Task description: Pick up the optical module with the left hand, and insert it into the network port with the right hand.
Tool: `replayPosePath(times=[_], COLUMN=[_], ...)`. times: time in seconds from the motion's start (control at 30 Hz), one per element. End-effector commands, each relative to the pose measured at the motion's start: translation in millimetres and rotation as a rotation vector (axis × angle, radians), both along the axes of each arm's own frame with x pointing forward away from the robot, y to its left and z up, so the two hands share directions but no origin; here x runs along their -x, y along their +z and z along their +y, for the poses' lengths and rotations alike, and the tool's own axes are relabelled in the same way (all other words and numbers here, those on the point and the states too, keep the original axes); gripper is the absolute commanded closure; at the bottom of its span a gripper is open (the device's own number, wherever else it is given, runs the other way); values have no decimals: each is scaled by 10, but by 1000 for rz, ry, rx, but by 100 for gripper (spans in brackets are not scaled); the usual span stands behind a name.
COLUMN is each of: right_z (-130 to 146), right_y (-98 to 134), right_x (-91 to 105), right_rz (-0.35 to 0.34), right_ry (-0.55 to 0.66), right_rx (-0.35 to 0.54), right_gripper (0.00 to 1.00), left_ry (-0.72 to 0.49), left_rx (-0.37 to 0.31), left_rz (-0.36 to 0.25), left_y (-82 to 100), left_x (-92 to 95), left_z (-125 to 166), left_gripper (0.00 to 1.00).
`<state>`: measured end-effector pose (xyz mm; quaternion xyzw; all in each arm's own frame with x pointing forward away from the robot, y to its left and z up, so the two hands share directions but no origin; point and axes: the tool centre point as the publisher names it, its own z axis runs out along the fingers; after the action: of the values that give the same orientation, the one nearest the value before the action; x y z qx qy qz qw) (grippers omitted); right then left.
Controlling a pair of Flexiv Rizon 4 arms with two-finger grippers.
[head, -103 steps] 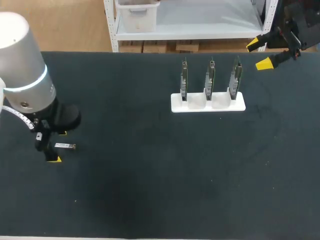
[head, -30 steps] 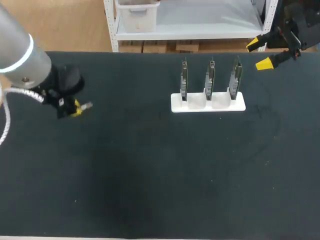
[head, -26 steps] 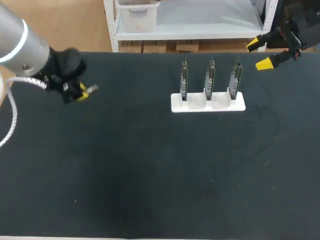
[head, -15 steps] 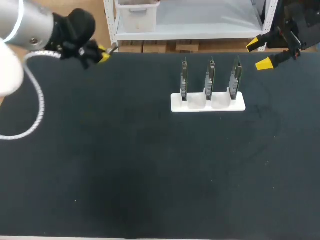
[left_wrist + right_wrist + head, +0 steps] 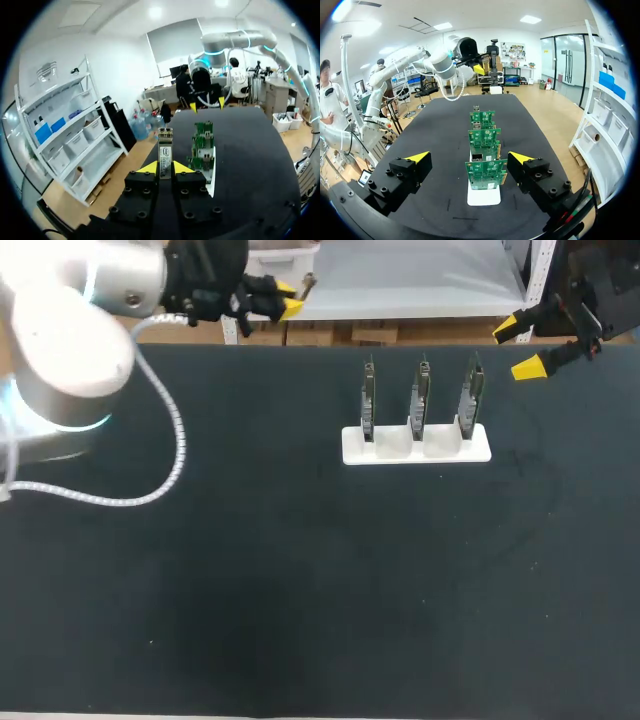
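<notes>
While aloft in left gripper [image 5: 165, 169], optical module [image 5: 165, 149], apart from port boards [image 5: 202, 148].

Your tabletop [image 5: 300, 590] is a dark, matte surface that fills most of the head view. Past its far edge you see a white metal shelving unit [image 5: 420, 285] with a pale bin [image 5: 275, 265] on one shelf. In the left wrist view you face a white wall [image 5: 115, 70]. A tall white rack [image 5: 70, 145] of storage boxes stands beside the tabletop, and round ceiling lights [image 5: 155, 11] glow overhead. In the right wrist view you get bright rectangular ceiling panels [image 5: 530, 19] and glass doors [image 5: 565, 57] at the far end of the room. A warm wood-toned floor [image 5: 552, 117] runs alongside the tabletop, and the light is even and white throughout.
</notes>
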<state>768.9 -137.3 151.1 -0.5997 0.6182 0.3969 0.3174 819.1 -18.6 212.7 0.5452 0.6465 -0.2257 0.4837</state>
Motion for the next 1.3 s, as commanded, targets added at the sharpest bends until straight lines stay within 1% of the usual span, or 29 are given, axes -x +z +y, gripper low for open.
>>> replayPosePath(times=[0.03, 0.07, 0.13, 0.17, 0.3, 0.33, 0.4, 0.47, 0.53, 0.67, 0.83, 1.0, 1.07, 1.1, 1.13, 1.23, 1.3], right_z=[4, 4, 4, 4, 4, 4, 4, 4, 4, 4, 4, 4, 4, 4, 4, 4, 4], right_y=[0, 0, 0, 0, 0, 0, 0, 0, 0, 0, 0, 0, 0, 0, 0, 0, 0], right_x=[22, 22, 22, 22, 22, 22, 22, 22, 22, 22, 22, 22, 22, 22, 22, 22, 22], right_rz=[-4, -4, -4, -4, -4, -4, -4, -4, -4, -4, -4, -4, -4, -4, -4, -4, -4], right_ry=[-4, -4, -4, -4, -4, -4, -4, -4, -4, -4, -4, -4, -4, -4, -4, -4, -4], right_rx=[1, 1, 1, 1, 1, 1, 1, 1, 1, 1, 1, 1, 1, 1, 1, 1, 1], right_gripper=[0, 0, 0, 0, 0, 0, 0, 0, 0, 0, 0, 0, 0, 0, 0, 0, 0], left_ry=[-112, -124, -149, -163, -208, -209, -202, -204, -216, -224, -273, -329, -365, -372, -371, -396, -415], left_rx=[206, 214, 251, 256, 310, 336, 356, 391, 402, 440, 448, 435, 439, 433, 427, 427, 430], left_rz=[-24, -32, -25, -27, -15, 0, 1, 19, 17, 33, 49, 35, 39, 23, 22, 23, 39], left_y=[-12, 14, 63, 82, 118, 130, 122, 116, 121, 145, 135, 115, 98, 85, 79, 50, 7], left_x=[-199, -190, -168, -151, -66, -43, 17, 84, 149, 245, 358, 453, 471, 478, 481, 474, 455], left_z=[-361, -429, -566, -637, -867, -918, -1012, -1106, -1197, -1329, -1495, -1650, -1709, -1733, -1748, -1818, -1869], left_gripper=[100, 100, 100, 100, 100, 100, 100, 100, 100, 100, 100, 100, 100, 100, 100, 100, 100])
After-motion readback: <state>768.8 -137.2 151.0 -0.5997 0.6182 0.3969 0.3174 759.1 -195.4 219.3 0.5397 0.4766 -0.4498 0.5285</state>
